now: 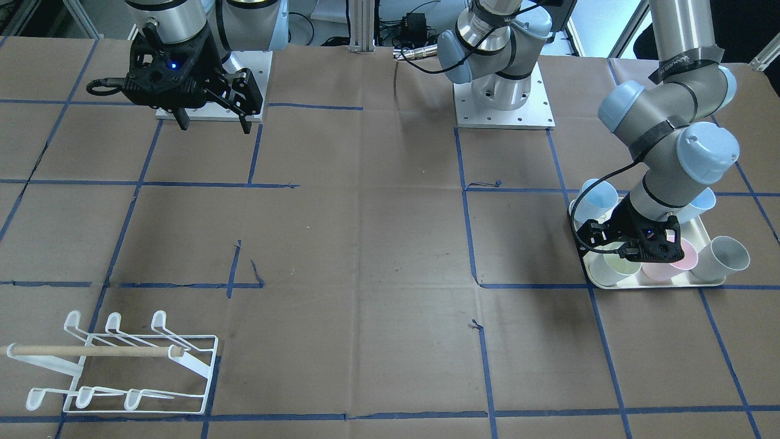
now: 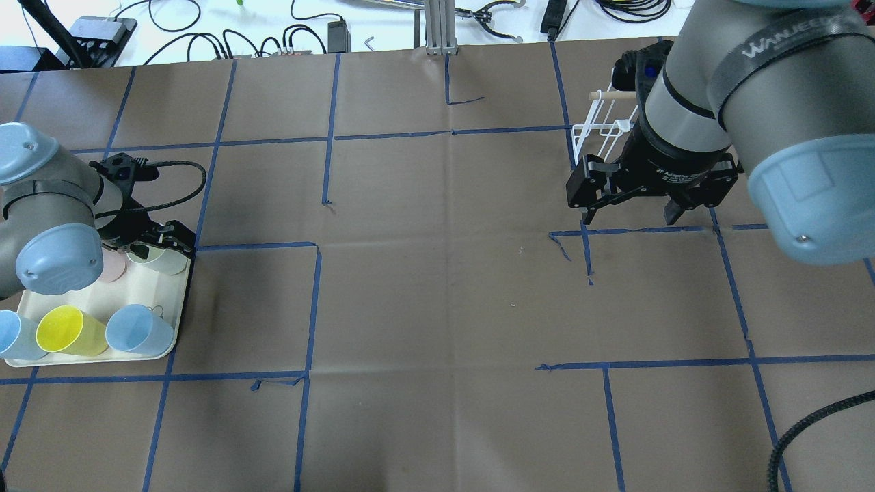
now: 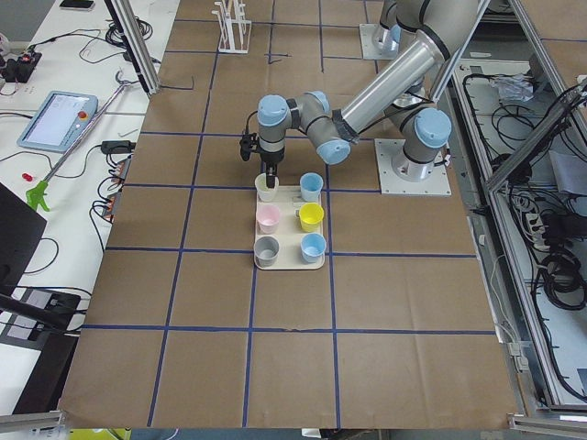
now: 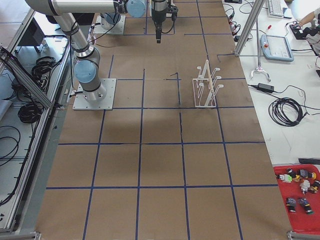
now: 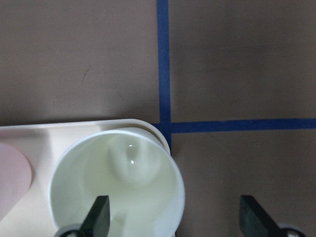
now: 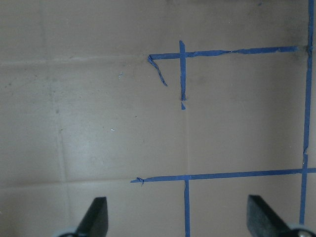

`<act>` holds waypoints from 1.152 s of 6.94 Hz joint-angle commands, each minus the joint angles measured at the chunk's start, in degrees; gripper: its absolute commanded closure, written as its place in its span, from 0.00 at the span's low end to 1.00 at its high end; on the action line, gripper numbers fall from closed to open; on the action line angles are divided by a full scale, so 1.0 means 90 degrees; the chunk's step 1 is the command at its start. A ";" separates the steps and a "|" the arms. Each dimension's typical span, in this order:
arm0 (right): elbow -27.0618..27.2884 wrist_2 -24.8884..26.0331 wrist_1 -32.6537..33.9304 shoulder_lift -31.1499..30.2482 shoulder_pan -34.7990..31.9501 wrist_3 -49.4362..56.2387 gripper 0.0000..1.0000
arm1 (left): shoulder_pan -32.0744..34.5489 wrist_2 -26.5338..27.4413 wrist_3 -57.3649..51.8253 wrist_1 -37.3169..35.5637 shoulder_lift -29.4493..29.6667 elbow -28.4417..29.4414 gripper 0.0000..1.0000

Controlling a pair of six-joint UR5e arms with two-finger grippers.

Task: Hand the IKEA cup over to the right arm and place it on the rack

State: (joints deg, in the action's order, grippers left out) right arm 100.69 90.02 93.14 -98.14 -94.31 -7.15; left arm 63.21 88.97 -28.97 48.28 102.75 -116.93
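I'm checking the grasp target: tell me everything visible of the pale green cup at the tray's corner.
The pale green cup looks like smooth plastic, empty, upright with its mouth up, in a corner of the cream tray, beside a pink cup. The open left gripper straddles its wall: one finger inside the mouth, the other outside over the table. Contact cannot be judged.

Six cups on tray at robot's left, rack well apart at right
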 commanded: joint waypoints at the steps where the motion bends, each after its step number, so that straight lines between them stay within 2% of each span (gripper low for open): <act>1: 0.0168 -0.0002 0.0148 0.0055 0.0000 -0.0025 0.00 | -0.0002 0.0007 -0.0091 0.0006 -0.0001 0.0043 0.99; 3: 0.0897 -0.0012 0.1810 -0.0012 -0.0010 -0.0055 0.00 | -0.0021 0.0036 -0.0218 0.0016 -0.0059 0.0121 1.00; 5: 0.1621 -0.0031 0.4364 -0.0032 -0.0029 -0.0074 0.00 | -0.0002 0.0193 -0.0218 0.0452 -0.0283 0.0432 1.00; 6: 0.1992 -0.0457 0.5490 -0.0033 -0.0029 -0.0103 0.00 | 0.0047 0.0193 -0.0199 0.1084 -0.0391 0.0772 1.00; 7: 0.2373 -0.1254 0.6507 -0.0023 -0.0029 -0.0113 0.00 | 0.0115 0.0183 -0.0209 0.1941 -0.0527 0.1346 1.00; 8: 0.2599 -0.1745 0.7213 -0.0003 -0.0029 -0.0558 0.00 | 0.0473 0.0183 -0.0199 0.2684 -0.0606 0.2058 1.00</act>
State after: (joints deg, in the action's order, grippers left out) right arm 120.90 80.39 148.60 -98.33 -94.56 -9.15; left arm 64.85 90.63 -30.81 64.28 98.40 -105.21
